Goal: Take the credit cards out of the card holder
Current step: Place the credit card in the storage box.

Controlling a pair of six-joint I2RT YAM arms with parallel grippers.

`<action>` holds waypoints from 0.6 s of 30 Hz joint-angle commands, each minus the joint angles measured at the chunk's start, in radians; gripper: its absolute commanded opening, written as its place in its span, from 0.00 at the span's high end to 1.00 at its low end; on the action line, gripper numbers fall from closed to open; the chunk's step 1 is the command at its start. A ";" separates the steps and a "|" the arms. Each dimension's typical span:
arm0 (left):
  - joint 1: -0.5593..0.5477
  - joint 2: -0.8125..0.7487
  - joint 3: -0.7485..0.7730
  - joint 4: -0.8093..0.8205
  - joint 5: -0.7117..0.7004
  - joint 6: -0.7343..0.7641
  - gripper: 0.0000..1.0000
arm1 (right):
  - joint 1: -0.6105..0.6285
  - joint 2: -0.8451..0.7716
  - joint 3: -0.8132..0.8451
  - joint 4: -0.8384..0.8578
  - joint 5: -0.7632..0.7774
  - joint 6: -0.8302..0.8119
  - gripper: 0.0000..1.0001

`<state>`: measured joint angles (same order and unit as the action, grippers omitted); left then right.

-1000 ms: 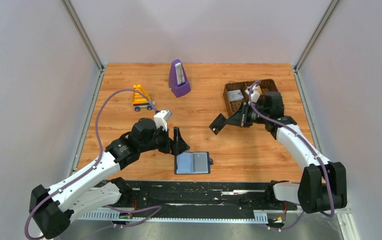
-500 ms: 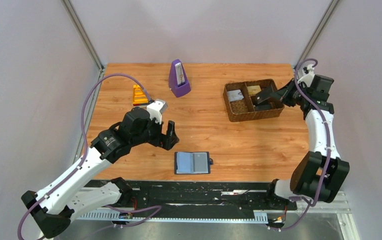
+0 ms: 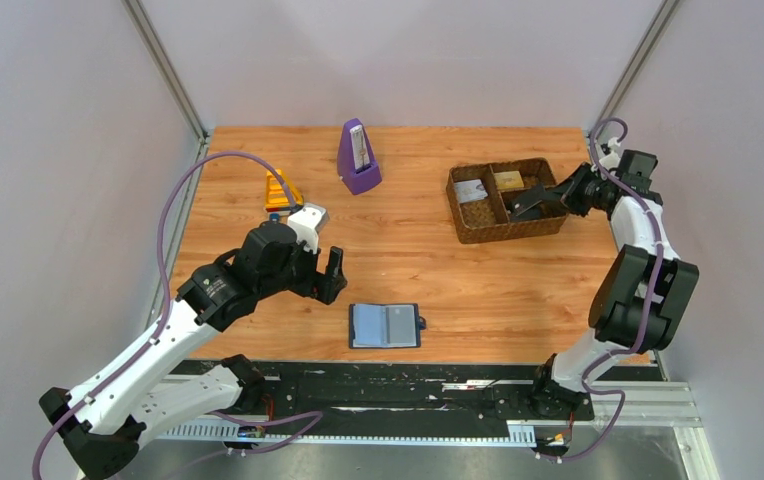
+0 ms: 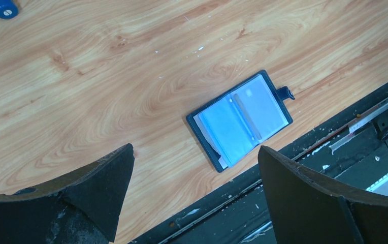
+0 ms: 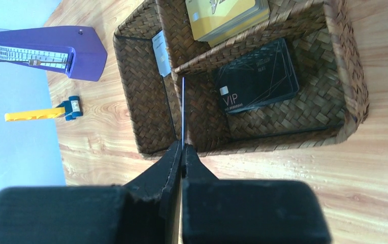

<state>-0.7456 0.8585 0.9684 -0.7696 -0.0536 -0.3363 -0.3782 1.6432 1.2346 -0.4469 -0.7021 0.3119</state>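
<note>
Right gripper (image 5: 183, 146) pinched a credit card (image 5: 183, 112) above the far-right basket (image 5: 355, 76), one already inside; left gripper (image 4: 194, 155) gaped near card holder (image 4: 240, 119).

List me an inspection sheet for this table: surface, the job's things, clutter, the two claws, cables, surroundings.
Surface: wood-grain tabletop, small white flecks.
Job's things: black folding card holder with blue-grey sleeves lies open and flat near the front edge; black "VIP" plastic card lies in a compartment of the brown woven basket; thin card, seen edge-on, held over that basket.
Clutter: purple metronome; yellow toy with blue wheels; gold-tan card and whitish card in other basket compartments.
Grippers: left gripper open above bare wood beside the holder; right gripper shut on the thin card.
Cables: purple cable loops along each arm.
Surroundings: pale walls, metal corner posts.
</note>
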 commanded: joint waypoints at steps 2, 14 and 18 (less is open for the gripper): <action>-0.001 -0.006 0.002 0.005 -0.016 0.021 0.00 | 0.000 0.057 0.070 0.056 -0.023 -0.012 0.99; -0.001 -0.008 0.001 0.007 -0.021 0.017 0.00 | 0.005 0.129 0.046 0.151 -0.045 0.040 0.97; 0.000 -0.007 0.001 0.007 -0.023 0.017 0.00 | 0.008 0.150 0.036 0.179 -0.062 0.060 0.96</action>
<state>-0.7456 0.8585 0.9684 -0.7700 -0.0620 -0.3340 -0.3763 1.7683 1.2652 -0.3561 -0.7269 0.3416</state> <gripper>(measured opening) 0.999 0.036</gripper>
